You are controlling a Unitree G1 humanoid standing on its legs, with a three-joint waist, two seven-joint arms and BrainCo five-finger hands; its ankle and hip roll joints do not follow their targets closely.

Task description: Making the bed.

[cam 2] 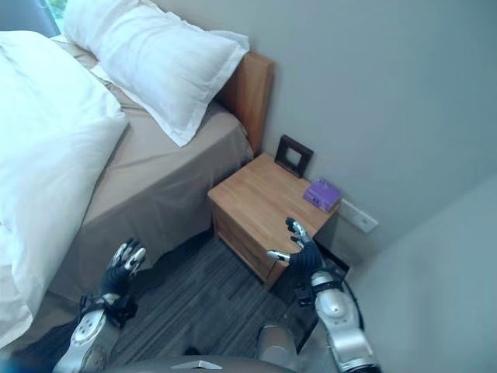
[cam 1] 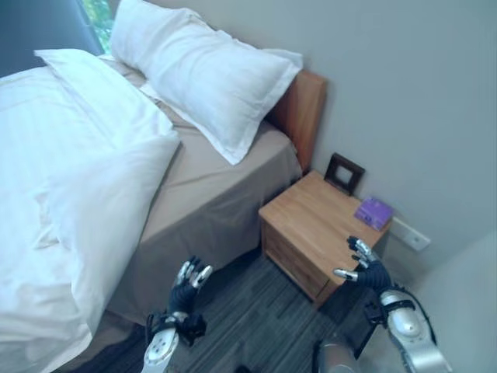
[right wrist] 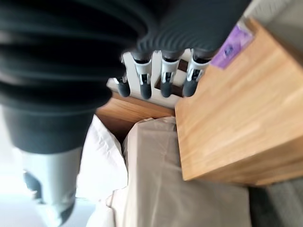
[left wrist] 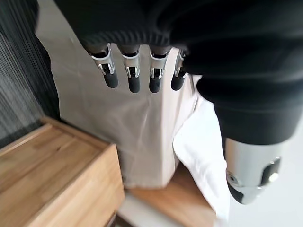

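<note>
Your left hand [cam 1: 189, 284] and right hand [cam 1: 365, 263] both hang empty with fingers loosely spread, well short of the bed [cam 1: 210, 186]. The white duvet [cam 1: 70, 194] lies bunched across the mattress, its edge drooping over the near side. Expect it soft, light and floppy; pinch that hanging edge [cam 1: 101, 272] and pull toward the pillow [cam 1: 206, 74].

Duvet [cam 1: 70, 194] — cut off leftward

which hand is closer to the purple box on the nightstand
Right. The right hand hovers open at the nightstand's front corner, near the purple box. The left hand is open over by the bed's side.
</note>
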